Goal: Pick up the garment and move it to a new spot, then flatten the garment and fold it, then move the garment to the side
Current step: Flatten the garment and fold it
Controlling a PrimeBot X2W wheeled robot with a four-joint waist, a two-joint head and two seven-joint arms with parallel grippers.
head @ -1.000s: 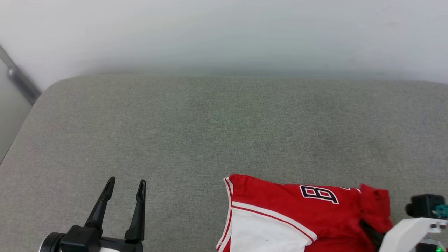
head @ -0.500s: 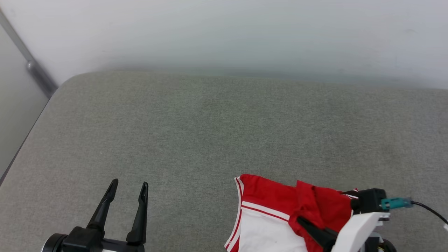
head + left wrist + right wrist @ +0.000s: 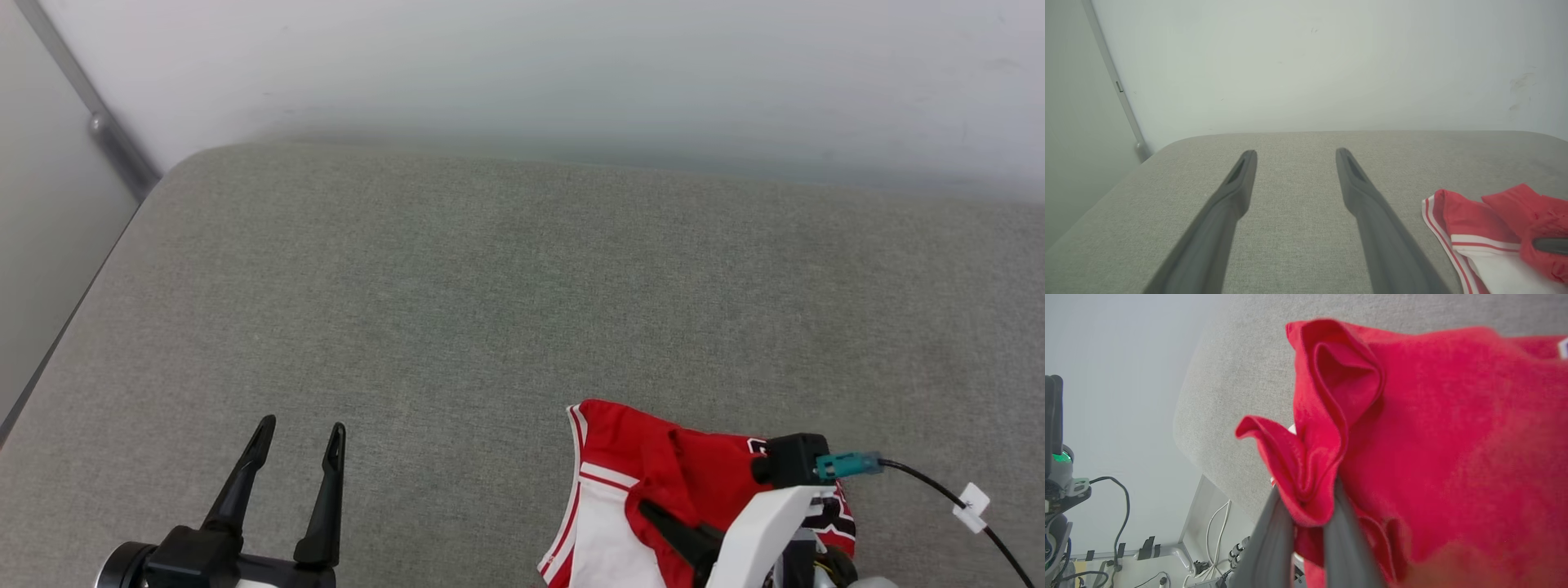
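The garment [image 3: 645, 457], a red shirt with a white sleeve and striped trim, lies bunched at the lower right of the grey cushion. My right gripper [image 3: 653, 514] is shut on a fold of its red fabric and holds that fold over the rest of the shirt. In the right wrist view the fingers [image 3: 1274, 543] pinch a ruffled red edge of the garment [image 3: 1433, 437]. My left gripper [image 3: 298, 429] stands open at the lower left, apart from the shirt. The left wrist view has the left gripper [image 3: 1295, 153] empty over bare cushion, with the garment [image 3: 1470, 220] to its right.
The grey cushioned surface [image 3: 490, 286] meets a white wall at the back. A metal rail [image 3: 106, 131] runs down the far left. A black cable with a white tag [image 3: 971, 500] trails from my right wrist. Cables and equipment [image 3: 1118, 522] lie beyond the cushion's edge.
My right gripper has carried the red fold leftward across the shirt, hiding most of the chest lettering. The head camera has shifted. The left gripper has kept still.
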